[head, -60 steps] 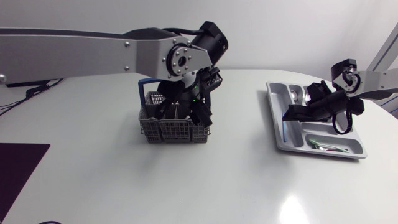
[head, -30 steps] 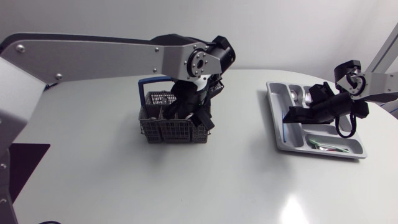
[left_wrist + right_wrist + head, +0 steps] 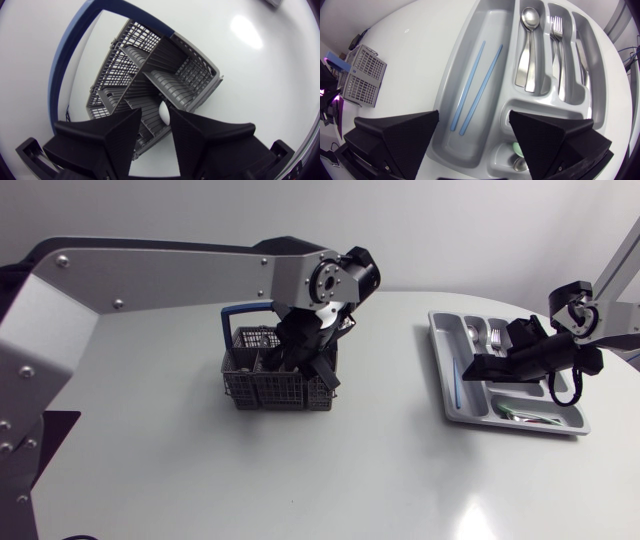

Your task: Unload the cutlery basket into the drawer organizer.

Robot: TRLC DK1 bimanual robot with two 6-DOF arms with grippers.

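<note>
Swung farther over the basket [image 3: 280, 392], the left gripper [image 3: 155, 117] hangs unclenched and empty above a white utensil tip [image 3: 162, 112] in one compartment; picking is in hand and appears to need descent and closure, while the right gripper [image 3: 474, 117] waits spread, empty, over the organizer [image 3: 442, 380].

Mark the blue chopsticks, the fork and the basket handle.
blue chopsticks [image 3: 468, 85], right wrist view, middle of one stick.
fork [image 3: 560, 65], right wrist view, on its handle.
basket handle [image 3: 67, 55], left wrist view, curved blue side.
</note>
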